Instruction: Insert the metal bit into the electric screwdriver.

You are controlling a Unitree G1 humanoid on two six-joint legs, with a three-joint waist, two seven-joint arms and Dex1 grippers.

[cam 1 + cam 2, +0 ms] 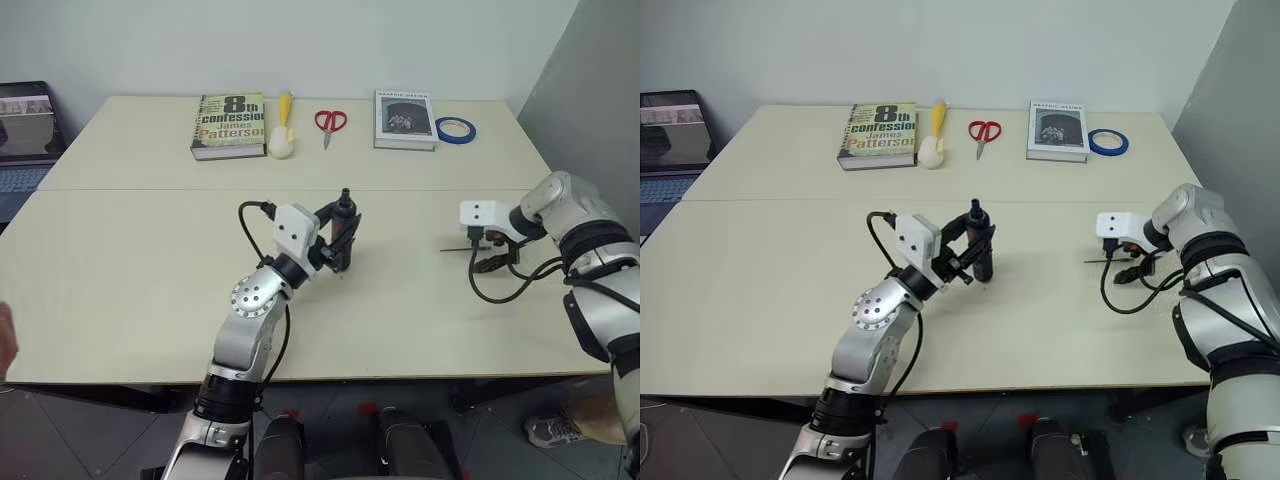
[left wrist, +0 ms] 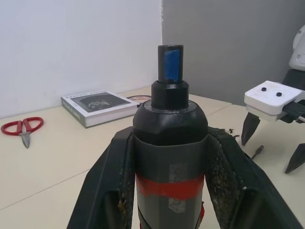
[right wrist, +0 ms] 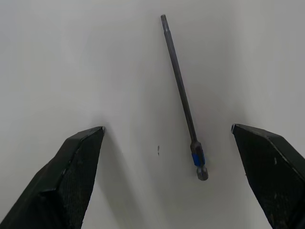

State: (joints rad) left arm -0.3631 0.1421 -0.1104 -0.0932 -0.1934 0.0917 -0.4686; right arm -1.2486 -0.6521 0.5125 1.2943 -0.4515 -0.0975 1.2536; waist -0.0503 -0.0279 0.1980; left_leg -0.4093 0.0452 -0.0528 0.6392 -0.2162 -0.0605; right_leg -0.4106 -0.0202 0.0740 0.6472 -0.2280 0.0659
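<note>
On the tabletop (image 1: 120, 260) right of centre: metal bit (image 3: 183, 98) lies between spread right gripper (image 3: 181, 176) | left gripper (image 2: 169, 191) clenched on electric screwdriver (image 2: 169, 143) | go down slowly, pinch bit's middle.

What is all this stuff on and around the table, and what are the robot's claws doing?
Cream table: one.
Paperback book with green cover: one, far edge.
Yellow-handled brush: one, beside that book.
Red-handled scissors: one, far edge.
Grey-covered book: one, right of scissors.
Blue tape roll: one, far right.
Laptop: one, off the table's left.
Thin dark grey metal bit: one, lying on the table.
Black pen-style electric screwdriver with red band: one, upright.
Left claw: shut on the screwdriver.
Right claw: open, over the bit.
</note>
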